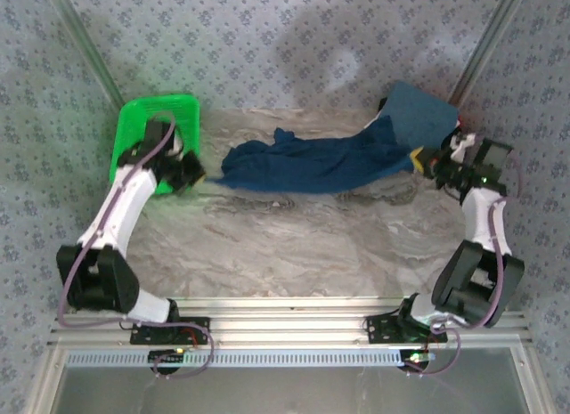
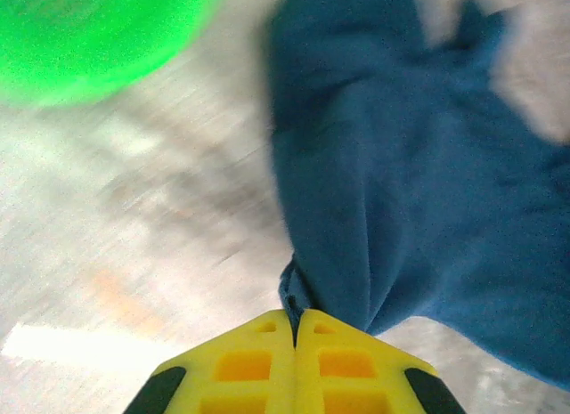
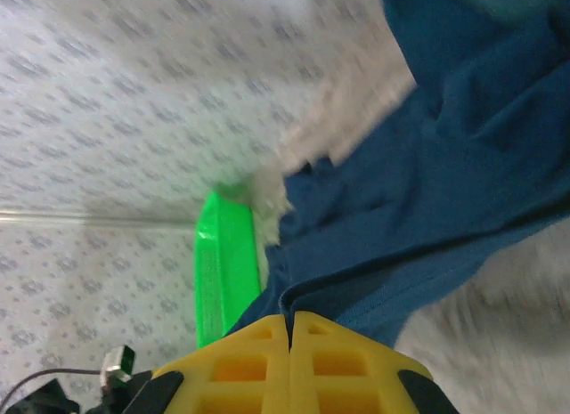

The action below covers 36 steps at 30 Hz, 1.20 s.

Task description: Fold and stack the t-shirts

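Observation:
A dark blue t-shirt [image 1: 312,160] is stretched in a long bunched band across the back of the marbled table [image 1: 294,245]. My left gripper [image 1: 200,176] is shut on its left end, next to the green basket. My right gripper [image 1: 417,158] is shut on its right end. In the left wrist view the yellow jaws [image 2: 294,320] pinch a gathered corner of the blue cloth [image 2: 401,182]. The right wrist view has the shut jaws [image 3: 289,323] clamping a hemmed edge of the same shirt [image 3: 445,182]. A folded teal-blue t-shirt [image 1: 420,111] lies at the back right.
A bright green mesh basket [image 1: 156,133] stands at the back left, just behind my left gripper; it is also in the left wrist view [image 2: 98,31] and the right wrist view [image 3: 223,271]. Patterned walls enclose the table. An aluminium rail [image 1: 285,329] runs along the near edge.

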### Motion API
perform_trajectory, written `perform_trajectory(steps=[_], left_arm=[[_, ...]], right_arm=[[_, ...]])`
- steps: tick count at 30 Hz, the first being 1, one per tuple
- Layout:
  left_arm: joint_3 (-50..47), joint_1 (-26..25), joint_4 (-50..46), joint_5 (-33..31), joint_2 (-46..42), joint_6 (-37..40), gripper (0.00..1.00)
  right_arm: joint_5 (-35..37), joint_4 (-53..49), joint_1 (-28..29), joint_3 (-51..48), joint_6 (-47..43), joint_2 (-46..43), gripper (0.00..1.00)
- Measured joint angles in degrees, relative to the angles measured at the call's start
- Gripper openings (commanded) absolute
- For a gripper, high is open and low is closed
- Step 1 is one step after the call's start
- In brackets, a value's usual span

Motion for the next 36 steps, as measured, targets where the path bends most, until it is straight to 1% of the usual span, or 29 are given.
perform_trajectory(steps=[1,3,5,8,10,13,18,22,28,30,36], left_arm=[[-4.57,0.98,-0.48,-0.74,-3.23,-0.68,0.00],[-10.40,2.19,-1.53,-1.53,-9.51,-1.29,0.00],[-14.08,3.63,-1.09,-1.53,-15.43,-1.75,0.00],[-18.58,7.39,-2.16,-1.79,-23.76,-1.92,0.00],[-20.68,9.29,-3.48,-2.03,-27.12,-1.90,0.00],[-24.72,10.32,-4.52,-2.01,-30.47,-2.19,0.00],[-31.78,10.78,-7.13,-2.40,-33.81,-4.11,0.00],[-33.79,10.84,-10.23,-3.23,-37.27,-5.84,0.00],[-36.37,11.39,-13.62,-3.52,-41.92,-7.72,0.00],[-36.35,11.74,-13.84,-3.48,-41.05,-7.67,0.00],[-35.26,13.44,-14.29,-1.16,-34.80,-6.60,0.00]], right_arm=[[0.37,-2.34,0.39,-2.25,-1.79,-1.79,0.00],[1.09,-6.64,0.85,-5.62,-4.46,-4.81,0.00],[2.21,-9.40,0.81,-8.57,-6.29,-7.54,0.00],[4.13,-14.75,0.57,-12.76,-8.50,-11.76,0.00],[5.27,-18.27,0.57,-14.38,-9.62,-13.60,0.00],[7.41,-23.78,0.57,-16.17,-11.10,-15.67,0.00],[10.36,-30.25,0.02,-19.17,-11.52,-17.27,0.00],[12.46,-34.80,-0.09,-21.49,-11.23,-19.50,0.00],[14.73,-38.64,-0.37,-25.68,-9.75,-24.98,0.00],[15.76,-39.71,-0.50,-26.80,-8.37,-27.74,0.00],[20.26,-46.38,-0.72,-27.45,-0.72,-41.75,0.00]])
